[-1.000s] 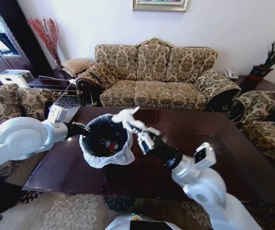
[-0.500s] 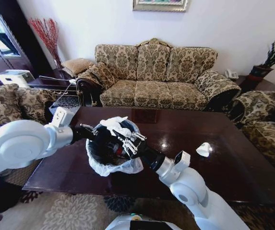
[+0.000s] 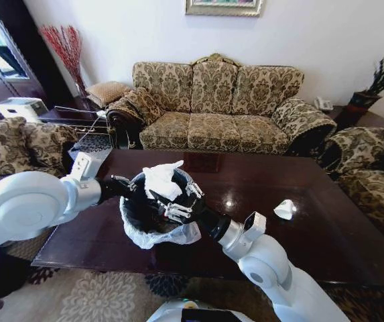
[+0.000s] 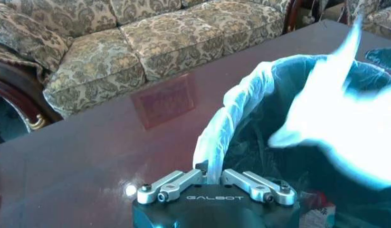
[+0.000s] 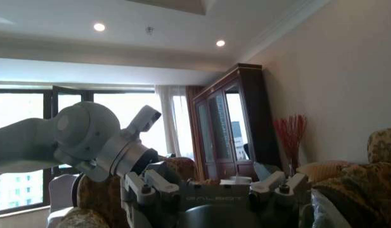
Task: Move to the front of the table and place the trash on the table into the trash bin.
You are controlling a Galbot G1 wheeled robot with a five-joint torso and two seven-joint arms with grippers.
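Note:
The trash bin [image 3: 153, 231], black mesh with a white liner, is on the left part of the dark table [image 3: 312, 174]. My left gripper [image 3: 126, 186] is shut on the bin's rim; the left wrist view shows the liner edge [image 4: 211, 142] pinched between its fingers [image 4: 176, 183]. My right gripper [image 3: 181, 201] is over the bin's mouth, open. A crumpled white tissue [image 3: 161, 180] lies loose at its fingertips above the opening and shows blurred as the tissue [image 4: 335, 118] in the left wrist view. A second crumpled tissue [image 3: 285, 208] lies on the table to the right. Red trash [image 4: 317, 209] lies inside the bin.
A patterned sofa [image 3: 218, 100] stands behind the table. Armchairs flank it at the left [image 3: 11, 144] and right [image 3: 372, 168]. A side table [image 3: 342, 111] with a phone and plant is at the back right. A patterned rug [image 3: 91, 295] lies under the table's near edge.
My right arm swung left with the tissue to above the bin, then its fingers spread and the tissue came free. The second tissue on the table came into sight behind the arm.

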